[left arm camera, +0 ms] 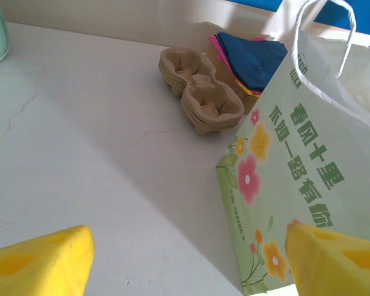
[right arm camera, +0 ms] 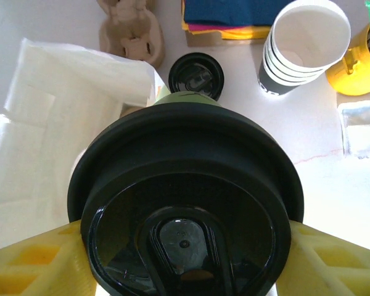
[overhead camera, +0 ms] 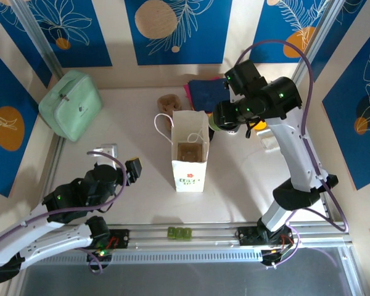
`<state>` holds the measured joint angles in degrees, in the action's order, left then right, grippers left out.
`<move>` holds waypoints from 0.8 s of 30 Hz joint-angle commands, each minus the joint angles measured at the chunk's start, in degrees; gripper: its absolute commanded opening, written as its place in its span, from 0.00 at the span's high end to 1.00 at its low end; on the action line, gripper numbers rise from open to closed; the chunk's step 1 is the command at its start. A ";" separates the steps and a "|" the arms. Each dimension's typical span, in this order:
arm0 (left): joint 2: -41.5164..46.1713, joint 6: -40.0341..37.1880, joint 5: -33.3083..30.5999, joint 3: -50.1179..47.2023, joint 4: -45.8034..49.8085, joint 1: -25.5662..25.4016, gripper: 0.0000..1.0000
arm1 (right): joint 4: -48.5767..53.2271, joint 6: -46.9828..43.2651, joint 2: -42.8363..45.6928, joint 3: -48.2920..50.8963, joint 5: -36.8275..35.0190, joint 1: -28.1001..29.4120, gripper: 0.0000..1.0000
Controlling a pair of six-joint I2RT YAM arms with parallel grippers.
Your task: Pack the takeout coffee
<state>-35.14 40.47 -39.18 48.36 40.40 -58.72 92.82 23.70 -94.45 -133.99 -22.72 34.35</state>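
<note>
Held upright, lid up, in the clenched right claw [right arm camera: 185, 265]: takeout coffee [right arm camera: 185, 185], just right of the open bag [overhead camera: 190, 154]. Left claw [left arm camera: 185, 262] open, empty.

The coffee [right arm camera: 185, 203] is a cup with a pale green body, capped by a glossy black domed lid with a raised sip tab. It is upright and seen from straight above, clamped at its sides between the yellow fingers of the right gripper [right arm camera: 185, 262]. It is held off the table [right arm camera: 308, 142], just beside the right edge of the open white bag [right arm camera: 61, 123].

The stack of cups [right arm camera: 302, 49] is apart from it. They are white and ribbed, with a dark lower part and an open round rim. The stack stands upright on the table, near a loose black lid [right arm camera: 196, 74].
</note>
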 commanded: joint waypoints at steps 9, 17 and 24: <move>-0.92 0.32 0.12 -0.99 -0.18 0.67 0.19 | 8.76 3.96 1.52 -8.04 -3.92 10.56 0.38; -5.97 -4.26 6.03 -2.21 -5.39 0.62 0.19 | 8.78 7.53 -0.50 -2.29 -1.64 15.85 0.38; -11.78 -9.09 13.00 -5.37 -14.68 0.62 0.19 | 8.63 9.62 -3.78 0.68 0.59 18.46 0.38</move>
<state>-45.95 34.68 -30.44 44.47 31.35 -58.61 92.82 31.20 -97.19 -134.06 -23.99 51.90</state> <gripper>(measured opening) 0.811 0.628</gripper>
